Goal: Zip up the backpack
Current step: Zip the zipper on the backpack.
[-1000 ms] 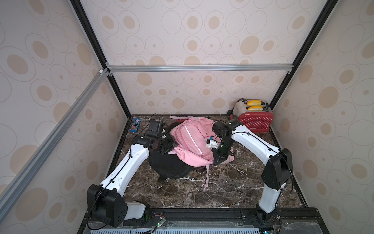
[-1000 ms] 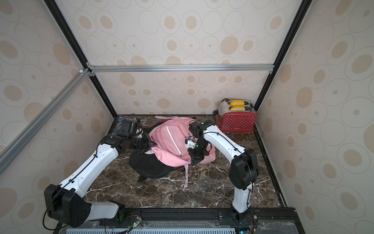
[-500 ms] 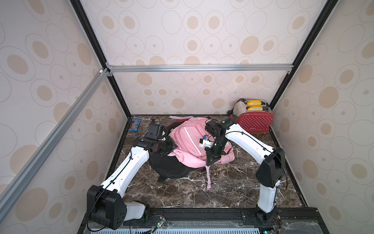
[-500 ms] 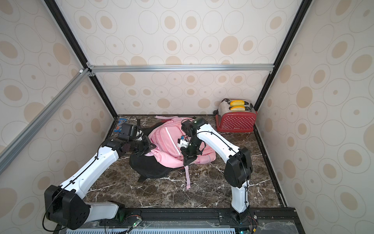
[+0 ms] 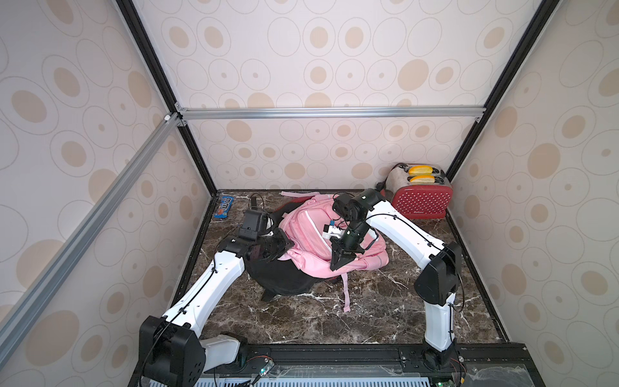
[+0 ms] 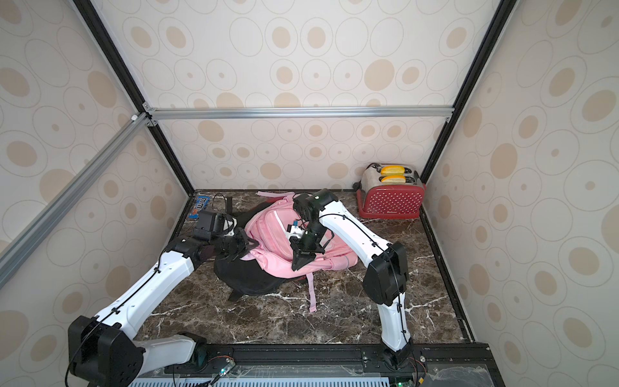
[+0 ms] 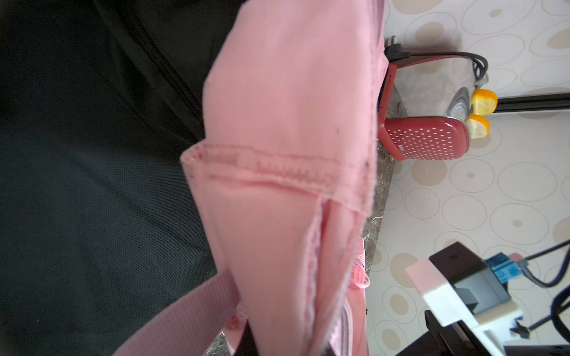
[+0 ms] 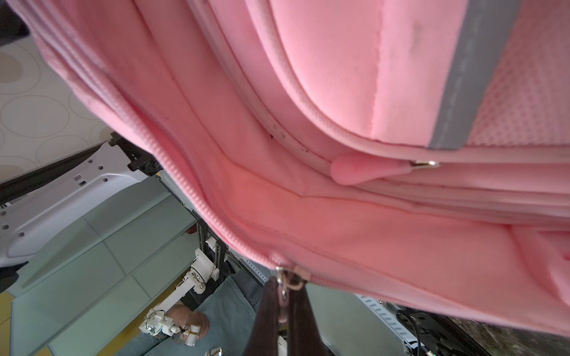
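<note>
A pink backpack point(image 5: 311, 231) lies on the marble desk point(image 5: 385, 311) near the red toaster point(image 5: 420, 201), on the toaster's left-arm side and a little closer to the robot. The side of it away from the toaster rests over a black bag point(image 5: 281, 278). The right gripper point(image 5: 336, 264) points down at the backpack's edge on the robot's side of the toaster. In the right wrist view its dark fingers point(image 8: 268, 317) are pinched together on the pink zip pull point(image 8: 282, 289), which hangs from a metal slider. A run of pink zip teeth leads up to that slider. A second pull point(image 8: 354, 172) lies flat on another seam, apart from the fingers. The left gripper point(image 5: 284, 246) is closed narrow on the backpack's edge farthest from the toaster, above the black bag. The left wrist view shows a fold of pink fabric running down toward it, with the fingers almost wholly out of frame. A pink strap point(image 5: 345, 295) trails over the desk toward the robot, well apart from the toaster. A blue candy pack point(image 5: 223, 207) lies by the back wall, across the backpack from the toaster
</note>
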You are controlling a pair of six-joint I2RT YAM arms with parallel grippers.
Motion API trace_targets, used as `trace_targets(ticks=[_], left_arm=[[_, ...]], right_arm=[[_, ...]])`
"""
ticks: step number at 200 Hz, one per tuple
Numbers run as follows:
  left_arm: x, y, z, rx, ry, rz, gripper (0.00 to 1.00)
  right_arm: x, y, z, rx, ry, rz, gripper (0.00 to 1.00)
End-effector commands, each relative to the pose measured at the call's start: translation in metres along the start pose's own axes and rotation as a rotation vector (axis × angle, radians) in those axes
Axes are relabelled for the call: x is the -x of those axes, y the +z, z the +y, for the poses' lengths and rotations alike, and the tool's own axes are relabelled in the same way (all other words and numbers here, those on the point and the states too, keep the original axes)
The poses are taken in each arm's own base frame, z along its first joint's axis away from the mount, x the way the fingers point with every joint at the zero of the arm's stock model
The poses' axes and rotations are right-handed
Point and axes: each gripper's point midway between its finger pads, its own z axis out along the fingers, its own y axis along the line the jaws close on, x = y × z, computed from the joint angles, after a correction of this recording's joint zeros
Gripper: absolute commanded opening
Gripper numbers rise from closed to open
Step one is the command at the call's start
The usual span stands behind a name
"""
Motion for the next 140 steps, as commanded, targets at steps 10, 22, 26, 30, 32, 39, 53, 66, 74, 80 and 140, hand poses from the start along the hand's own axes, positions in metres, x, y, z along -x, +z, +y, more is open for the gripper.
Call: trace_targets(ticks=[10,22,26,30,32,39,53,66,74,80,140], left_arm=[[0.011,-0.016,-0.044,-0.196,0.086,-0.064,0.0],[0.009,-0.017,-0.047,-0.22,0.093,-0.059,0.0],[0.008,-0.017,-0.049,-0.23,0.095,-0.058,0.0],[0.008,-0.017,-0.049,-0.236,0.097,-0.057,0.0],[0.008,-0.017,-0.049,-0.238,0.098,-0.058,0.0],[0.007,-0.018,-0.049,-0.241,0.099,-0.058,0.0],[0.005,-0.018,-0.051,-0.262,0.098,-0.054,0.0],[0.004,-0.019,-0.051,-0.279,0.094,-0.057,0.0],[0.003,-0.019,-0.052,-0.291,0.092,-0.059,0.0],[0.003,-0.019,-0.053,-0.301,0.09,-0.06,0.0],[-0.001,-0.022,-0.063,-0.385,0.073,-0.058,0.0]], right_arm=[[0.004,-0.012,0.051,0.178,-0.043,-0.024,0.0],[0.006,-0.016,0.058,0.198,-0.044,-0.028,0.0],[0.008,-0.017,0.058,0.197,-0.04,-0.029,0.0],[0.008,-0.017,0.059,0.197,-0.041,-0.031,0.0],[0.009,-0.017,0.06,0.198,-0.042,-0.032,0.0],[0.01,-0.019,0.062,0.206,-0.04,-0.032,0.0],[0.015,-0.019,0.066,0.217,-0.032,-0.034,0.0],[0.019,-0.018,0.068,0.221,-0.024,-0.031,0.0],[0.02,-0.02,0.071,0.224,-0.032,-0.036,0.0],[0.02,-0.021,0.073,0.222,-0.034,-0.036,0.0],[0.025,-0.016,0.08,0.262,-0.014,-0.009,0.0]])
